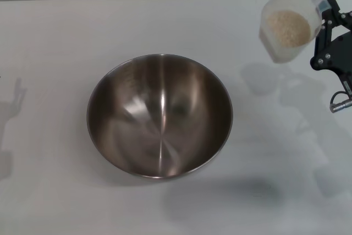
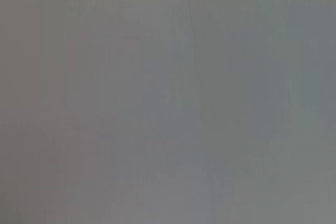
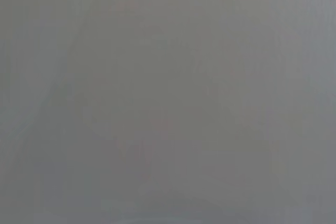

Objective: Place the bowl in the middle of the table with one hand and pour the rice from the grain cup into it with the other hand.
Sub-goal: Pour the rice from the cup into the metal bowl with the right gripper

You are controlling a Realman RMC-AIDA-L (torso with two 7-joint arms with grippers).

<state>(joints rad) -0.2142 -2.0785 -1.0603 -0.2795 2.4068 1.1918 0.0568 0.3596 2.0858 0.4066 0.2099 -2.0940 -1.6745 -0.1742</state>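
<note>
Stainless-steel bowl (image 1: 159, 115) sits empty near the middle of the white bench (image 1: 49, 42). Up at the far right, the right hand (image 1: 324, 17) grips the grain cup (image 1: 289, 27) by its handle, raised and tilted, rice (image 1: 287, 28) still inside. Both wrist views show only blank grey.

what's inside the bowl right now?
Nothing visible: the bowl shows only bare steel. The rice sits in the grain cup, held off to its side by the right end effector.
</note>
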